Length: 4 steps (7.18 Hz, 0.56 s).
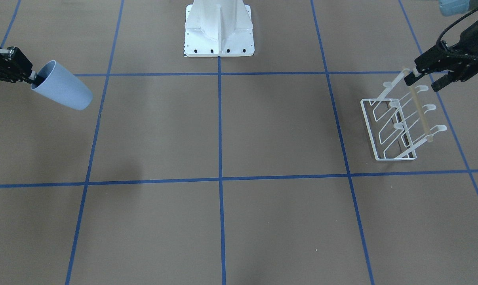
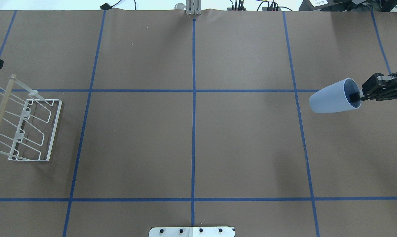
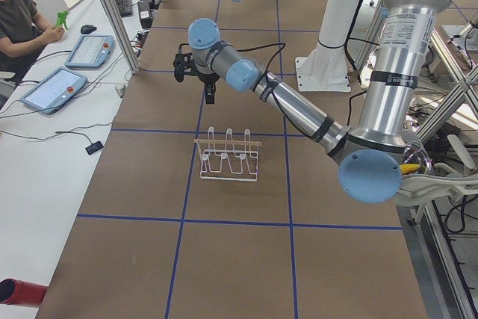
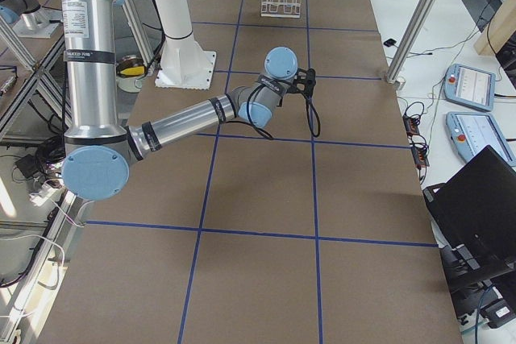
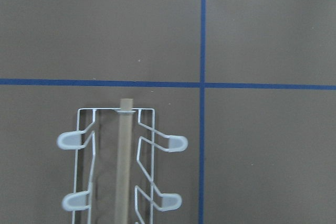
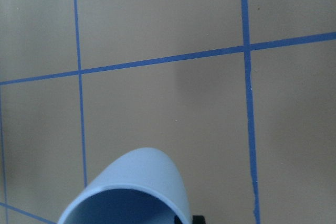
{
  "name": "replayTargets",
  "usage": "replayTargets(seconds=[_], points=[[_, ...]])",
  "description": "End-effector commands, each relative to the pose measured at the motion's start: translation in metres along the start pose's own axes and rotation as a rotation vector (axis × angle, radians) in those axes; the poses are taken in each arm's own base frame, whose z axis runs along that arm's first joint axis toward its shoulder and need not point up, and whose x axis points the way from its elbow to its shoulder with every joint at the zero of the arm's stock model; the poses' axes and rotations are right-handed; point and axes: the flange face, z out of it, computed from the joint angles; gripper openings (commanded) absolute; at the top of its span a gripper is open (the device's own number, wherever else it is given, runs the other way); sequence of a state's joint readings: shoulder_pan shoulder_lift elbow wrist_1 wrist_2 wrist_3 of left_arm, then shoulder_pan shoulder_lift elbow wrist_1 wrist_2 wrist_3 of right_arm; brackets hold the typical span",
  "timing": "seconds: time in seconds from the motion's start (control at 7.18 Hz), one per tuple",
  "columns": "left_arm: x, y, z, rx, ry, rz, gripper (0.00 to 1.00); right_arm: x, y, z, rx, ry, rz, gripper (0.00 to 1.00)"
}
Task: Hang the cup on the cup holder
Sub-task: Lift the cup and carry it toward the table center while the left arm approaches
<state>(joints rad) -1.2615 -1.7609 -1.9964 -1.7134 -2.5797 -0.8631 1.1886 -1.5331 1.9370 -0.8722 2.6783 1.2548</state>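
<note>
The light-blue cup [image 1: 62, 86] hangs on its side in the air, base pointing toward the table's middle. My right gripper [image 1: 36, 78] is shut on its rim, one finger inside the mouth; it shows likewise in the overhead view as cup [image 2: 334, 97] and right gripper [image 2: 358, 97]. The right wrist view shows the cup's rim [image 6: 131, 192] and side. At the opposite end of the table stands the white wire cup holder [image 1: 397, 126] [image 2: 27, 128] [image 5: 123, 171] with its beige rod. My left gripper [image 1: 423, 82] hovers open well above the holder's end farthest from the robot, holding nothing.
The robot's white pedestal base [image 1: 219, 29] stands at the table's middle edge. Blue tape lines [image 2: 193, 115] divide the brown table top into squares. A seated person [image 3: 19, 20] and tablets [image 3: 52, 87] are on a side bench beyond the holder's end.
</note>
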Motion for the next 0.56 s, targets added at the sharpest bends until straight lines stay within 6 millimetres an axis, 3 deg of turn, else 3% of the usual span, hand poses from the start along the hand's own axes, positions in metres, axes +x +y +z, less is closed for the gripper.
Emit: replayTargets(seconds=[0.0, 0.14, 0.28, 0.42], points=[[0.042, 0.001, 0.033, 0.012, 0.147, -0.071, 0.98, -0.052, 0.0, -0.005, -0.038, -0.063, 0.111, 0.0], [0.054, 0.004, 0.055, -0.005, 0.215, -0.085, 0.98, -0.062, 0.0, -0.004, -0.042, -0.078, 0.116, 0.0], [0.069, 0.008, 0.066, -0.018, 0.283, -0.106, 0.98, -0.08, 0.006, 0.003, -0.062, -0.107, 0.098, 0.0], [0.086, 0.011, 0.067, -0.036, 0.325, -0.137, 0.98, -0.084, 0.014, -0.002, -0.047, -0.162, 0.049, 0.0]])
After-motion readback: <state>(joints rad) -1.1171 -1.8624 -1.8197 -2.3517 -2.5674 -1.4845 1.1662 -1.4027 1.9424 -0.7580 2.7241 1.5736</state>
